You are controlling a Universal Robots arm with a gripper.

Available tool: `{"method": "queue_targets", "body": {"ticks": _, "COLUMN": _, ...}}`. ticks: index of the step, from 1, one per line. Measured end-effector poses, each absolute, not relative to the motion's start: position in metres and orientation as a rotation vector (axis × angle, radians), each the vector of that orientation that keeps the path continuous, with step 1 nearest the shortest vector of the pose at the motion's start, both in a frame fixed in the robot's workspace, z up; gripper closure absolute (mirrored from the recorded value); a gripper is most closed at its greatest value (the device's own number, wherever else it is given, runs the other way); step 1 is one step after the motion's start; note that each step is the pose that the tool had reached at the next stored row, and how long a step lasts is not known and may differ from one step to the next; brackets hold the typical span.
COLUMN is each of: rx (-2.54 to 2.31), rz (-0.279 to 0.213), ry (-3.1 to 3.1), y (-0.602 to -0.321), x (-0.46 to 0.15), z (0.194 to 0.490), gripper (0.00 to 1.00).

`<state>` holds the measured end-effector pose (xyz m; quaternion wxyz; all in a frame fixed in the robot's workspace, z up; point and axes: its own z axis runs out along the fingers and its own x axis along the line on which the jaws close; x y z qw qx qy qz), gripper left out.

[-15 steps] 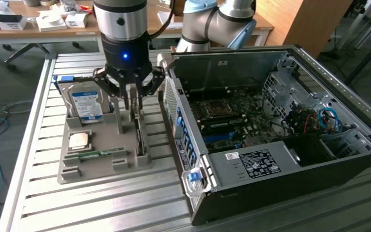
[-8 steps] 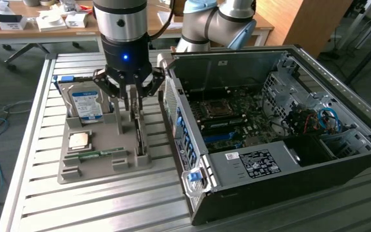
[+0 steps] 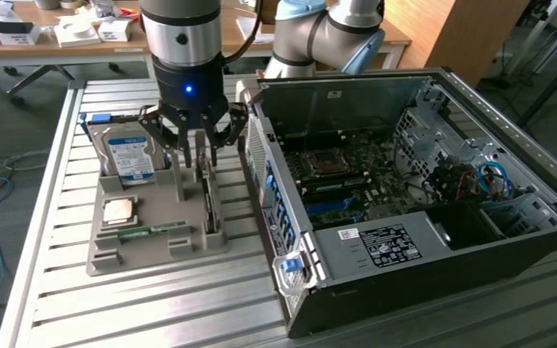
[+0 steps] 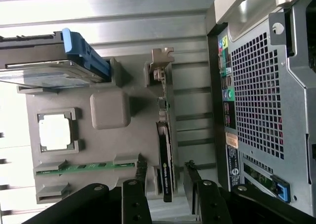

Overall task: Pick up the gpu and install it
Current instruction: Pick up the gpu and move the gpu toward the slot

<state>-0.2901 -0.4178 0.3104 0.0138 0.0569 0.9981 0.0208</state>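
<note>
The gpu stands on edge in a slot of the grey holder tray, a thin dark card with a pale metal bracket at one end. My gripper hangs straight above it, lowered close to the card's upper edge. In the wrist view the gripper is open. Its two black fingers stand on either side of the gpu, with a gap showing on each side. Nothing is held.
The tray also carries a silver blue-labelled hard drive, a processor chip and a green memory stick. The open computer case lies close on the exterior view's right, its perforated rear panel beside the tray.
</note>
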Motion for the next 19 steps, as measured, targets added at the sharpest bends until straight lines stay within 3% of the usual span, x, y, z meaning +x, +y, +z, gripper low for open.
{"method": "queue_targets", "body": {"ticks": 19, "rx": 0.177, "rz": 0.065, "ry": 3.109, "y": -0.419, "x": -0.284, "z": 0.289, "gripper": 0.57}}
